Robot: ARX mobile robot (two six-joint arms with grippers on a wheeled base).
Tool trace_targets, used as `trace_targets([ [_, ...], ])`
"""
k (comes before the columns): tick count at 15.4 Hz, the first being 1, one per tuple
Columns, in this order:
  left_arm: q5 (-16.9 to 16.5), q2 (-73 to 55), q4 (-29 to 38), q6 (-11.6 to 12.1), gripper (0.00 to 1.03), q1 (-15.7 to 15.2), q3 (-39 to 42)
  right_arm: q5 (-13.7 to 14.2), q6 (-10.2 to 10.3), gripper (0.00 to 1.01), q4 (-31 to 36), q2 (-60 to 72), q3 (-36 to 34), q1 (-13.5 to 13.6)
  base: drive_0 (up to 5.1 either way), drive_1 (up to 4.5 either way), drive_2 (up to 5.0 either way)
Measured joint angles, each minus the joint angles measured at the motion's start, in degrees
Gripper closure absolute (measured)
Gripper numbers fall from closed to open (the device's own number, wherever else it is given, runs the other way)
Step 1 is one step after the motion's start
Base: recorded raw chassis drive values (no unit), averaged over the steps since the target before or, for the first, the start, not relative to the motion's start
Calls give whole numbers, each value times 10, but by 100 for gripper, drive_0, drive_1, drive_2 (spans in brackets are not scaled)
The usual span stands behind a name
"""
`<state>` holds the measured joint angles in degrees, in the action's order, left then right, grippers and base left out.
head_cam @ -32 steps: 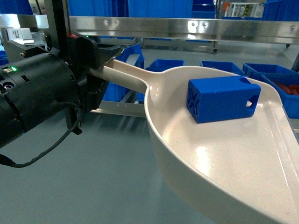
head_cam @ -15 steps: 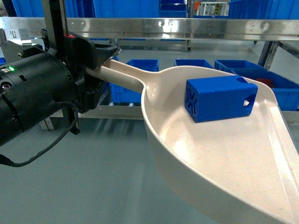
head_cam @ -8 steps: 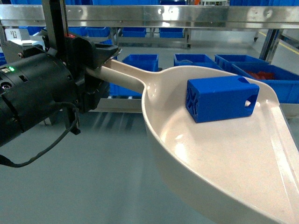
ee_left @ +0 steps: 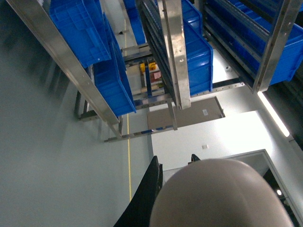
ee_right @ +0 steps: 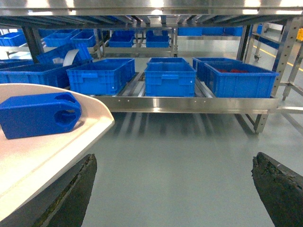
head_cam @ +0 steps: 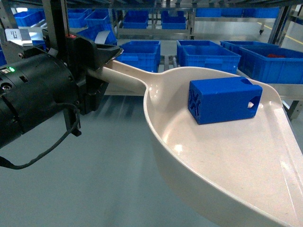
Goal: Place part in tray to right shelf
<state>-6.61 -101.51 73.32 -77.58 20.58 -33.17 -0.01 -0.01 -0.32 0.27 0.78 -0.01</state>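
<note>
My left gripper (head_cam: 102,59) stays clenched on the cream scoop-shaped tray (head_cam: 213,170), boxy blue plastic part (head_cam: 225,100) aboard. The steel shelf (ee_right: 189,103) with blue crates (ee_right: 169,78) has risen higher at twelve o'clock, so I'm closing in. My right gripper (ee_right: 173,189) hangs released.

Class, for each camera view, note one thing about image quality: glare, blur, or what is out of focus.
Head view: small glare spots on the glossy tray; the part is sharp. Left wrist view: the floor at left is smeared and the tray's underside fills the bottom, soft. Right wrist view: the claw fingers are dark and blurred; the shelf's crates are crisp.
</note>
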Motion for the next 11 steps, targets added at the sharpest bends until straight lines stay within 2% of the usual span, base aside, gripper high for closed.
trace_targets([
  [11, 0, 0, 0, 0, 90, 0, 0, 0, 0, 3, 1, 0, 0, 0, 0, 0, 0],
])
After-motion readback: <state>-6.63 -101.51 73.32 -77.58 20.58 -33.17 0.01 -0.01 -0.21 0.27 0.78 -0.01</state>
